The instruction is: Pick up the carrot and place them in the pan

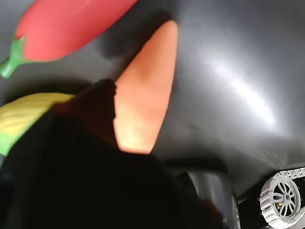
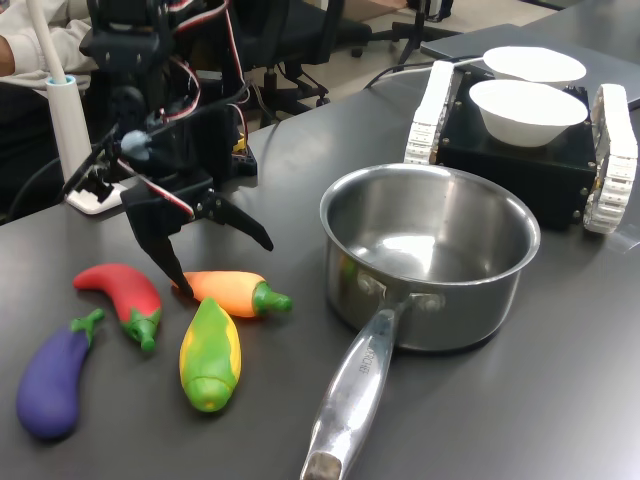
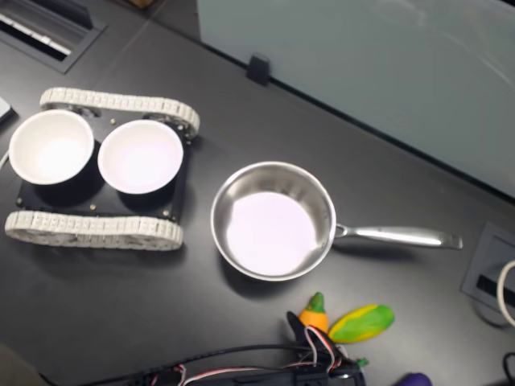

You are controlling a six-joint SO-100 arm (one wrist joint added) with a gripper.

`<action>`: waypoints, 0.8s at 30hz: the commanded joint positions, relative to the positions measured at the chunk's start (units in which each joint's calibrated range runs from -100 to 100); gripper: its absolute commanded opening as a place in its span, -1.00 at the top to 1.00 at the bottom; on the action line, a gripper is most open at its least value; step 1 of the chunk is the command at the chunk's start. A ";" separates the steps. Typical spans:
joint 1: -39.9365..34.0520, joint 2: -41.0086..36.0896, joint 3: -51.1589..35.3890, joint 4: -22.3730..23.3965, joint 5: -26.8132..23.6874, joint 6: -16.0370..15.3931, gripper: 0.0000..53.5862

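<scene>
The orange carrot with its green stem cap lies on the dark table, between the red chili and the pan. My gripper is open just above it. One black finger comes down at the carrot's tapered tip; the other is spread out behind the carrot. In the wrist view the carrot lies right beside the dark finger. In the second exterior view the carrot lies near the bottom edge, below the empty steel pan, partly hidden by the arm.
A red chili, yellow-green corn and purple eggplant lie close around the carrot. The pan's long handle points toward the table's front. A tracked black base carrying two white bowls stands behind the pan. A person's sleeve shows at the first exterior view's far left.
</scene>
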 commanded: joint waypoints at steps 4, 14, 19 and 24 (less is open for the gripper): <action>-1.86 -1.72 1.68 -4.13 -0.24 1.06 -0.52; -3.81 -1.89 7.86 -10.87 -0.98 3.67 -0.47; -3.93 -1.55 8.95 -13.35 -1.37 3.92 -0.43; -4.84 -0.88 8.68 -14.11 -2.30 4.68 -0.36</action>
